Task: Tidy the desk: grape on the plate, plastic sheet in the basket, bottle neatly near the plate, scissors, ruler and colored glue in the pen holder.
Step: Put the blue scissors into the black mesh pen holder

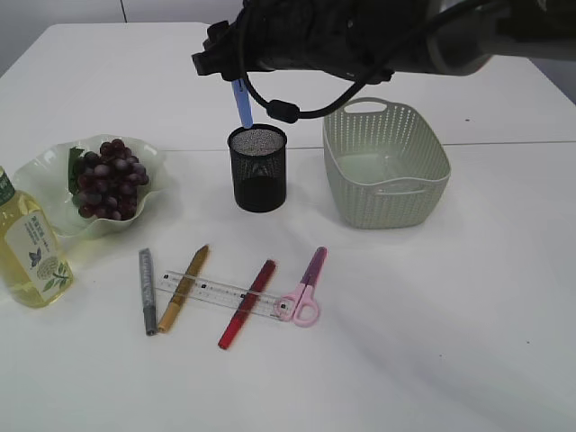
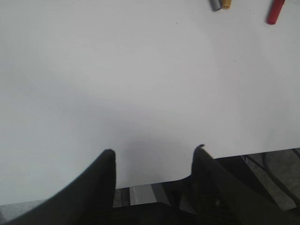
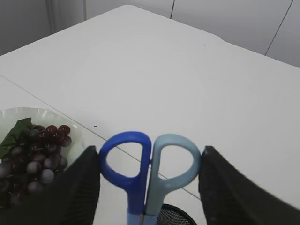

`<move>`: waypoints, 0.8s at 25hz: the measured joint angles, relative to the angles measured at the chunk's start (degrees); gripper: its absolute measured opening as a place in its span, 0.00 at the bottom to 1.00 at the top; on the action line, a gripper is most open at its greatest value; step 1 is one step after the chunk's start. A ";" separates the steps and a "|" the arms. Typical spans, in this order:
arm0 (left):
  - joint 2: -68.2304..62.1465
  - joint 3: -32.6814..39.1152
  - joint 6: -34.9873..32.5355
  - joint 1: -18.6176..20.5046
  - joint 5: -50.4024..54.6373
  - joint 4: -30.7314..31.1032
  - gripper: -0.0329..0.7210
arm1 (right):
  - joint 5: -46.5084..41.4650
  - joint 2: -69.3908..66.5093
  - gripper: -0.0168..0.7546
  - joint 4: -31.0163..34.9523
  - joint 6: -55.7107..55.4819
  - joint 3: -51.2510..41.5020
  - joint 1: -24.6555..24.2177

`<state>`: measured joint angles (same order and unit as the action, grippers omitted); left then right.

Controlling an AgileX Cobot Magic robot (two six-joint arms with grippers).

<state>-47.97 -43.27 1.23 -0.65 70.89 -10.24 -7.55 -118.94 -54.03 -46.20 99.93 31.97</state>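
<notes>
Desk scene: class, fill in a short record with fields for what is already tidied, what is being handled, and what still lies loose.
plate: holds grapes
bottle: upright beside plate
right gripper: shut on blue scissors, blades down over pen holder
left gripper: open, empty, over bare table
basket: right of pen holder
still loose: ruler, pink scissors, grey, gold and red glue pens

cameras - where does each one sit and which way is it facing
Exterior: in front, slanting down at the table; right arm's gripper above the pen holder.
Left wrist: faces bare table by its near edge; open left gripper.
Right wrist: looks past blue scissors between its fingers.
Shared: exterior and right wrist show the grapes.
</notes>
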 joint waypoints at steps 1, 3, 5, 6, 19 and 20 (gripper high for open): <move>0.00 0.00 0.00 0.00 0.00 0.00 0.56 | 0.76 -0.89 0.58 -0.13 0.00 0.76 -0.39; 0.00 0.00 0.00 0.00 0.00 0.00 0.56 | 1.82 -2.80 0.58 -0.13 -0.06 2.66 -1.40; 0.00 0.00 0.00 0.00 0.00 0.00 0.56 | 2.19 -4.03 0.58 -0.24 -0.06 4.00 -2.11; 0.00 0.00 0.00 0.00 0.00 0.00 0.56 | 2.43 -4.37 0.58 -0.24 -0.06 4.46 -2.38; 0.00 0.00 0.00 0.00 0.00 0.00 0.56 | 6.12 -8.28 0.58 -1.19 -0.14 5.07 -3.65; 0.00 0.00 0.00 0.00 0.00 0.00 0.56 | 6.24 -8.28 0.58 -1.45 -0.14 5.07 -3.65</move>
<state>-47.97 -43.27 1.23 -0.65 70.89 -10.24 -1.31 -127.21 -55.48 -46.34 105.00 28.33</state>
